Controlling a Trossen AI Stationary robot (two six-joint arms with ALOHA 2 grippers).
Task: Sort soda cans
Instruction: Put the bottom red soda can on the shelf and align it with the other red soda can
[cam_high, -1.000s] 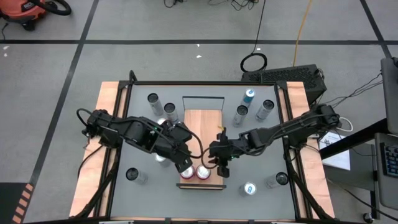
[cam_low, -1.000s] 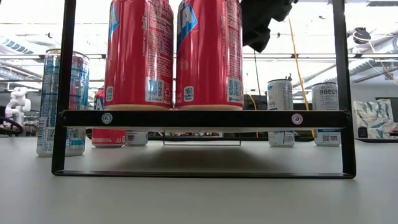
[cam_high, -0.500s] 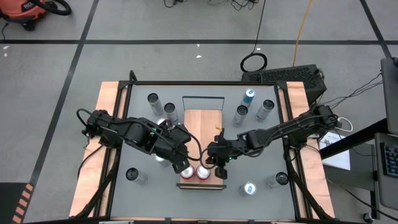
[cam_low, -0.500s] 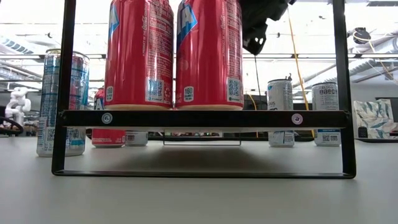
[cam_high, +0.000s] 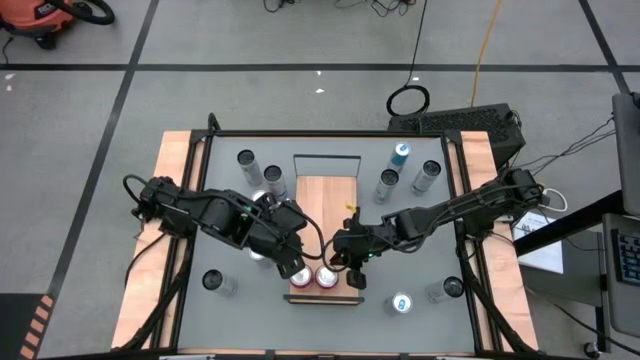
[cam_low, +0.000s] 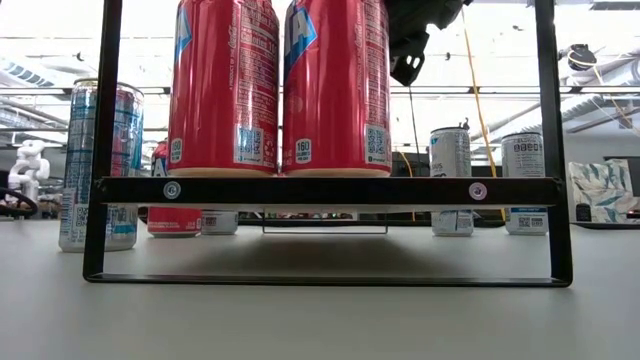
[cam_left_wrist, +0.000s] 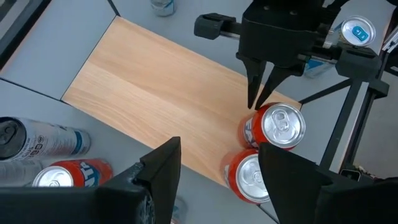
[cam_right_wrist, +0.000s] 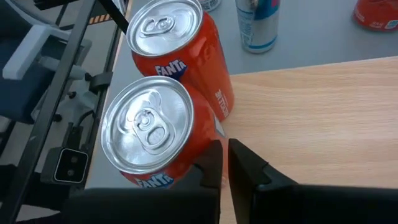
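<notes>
Floor and table, high view: grey taped floor around a grey table (cam_high: 420, 300) with a wooden board (cam_high: 327, 210) at its centre.
Cans, high view: two red cans (cam_high: 312, 277) stand side by side at the board's near end; grey and blue cans are scattered on the table, none on the board.
Left gripper (cam_high: 292, 263), high view: over the near red pair, on the left can's side.
Right gripper (cam_high: 354, 272), high view: just beside the right red can.
Low view: both red cans upright and touching on the black-framed shelf; right gripper's dark tip (cam_low: 405, 68) hangs beside the right-hand one.
Left wrist view: own fingers (cam_left_wrist: 163, 168) stand apart with nothing between them; a third red can (cam_left_wrist: 68, 176) sits off the board by a standing grey can (cam_left_wrist: 37, 140).
Right wrist view: own fingers (cam_right_wrist: 214, 163) pressed together, empty, against the nearer can's side.
Step, judged: nudging the pair into line; push low and slowly, since a high push could tip a can off the board edge.
Hard to tell: whether the closed tips truly touch the can; can labels beyond the board; the full can count, since the arms cover part of the table.
</notes>
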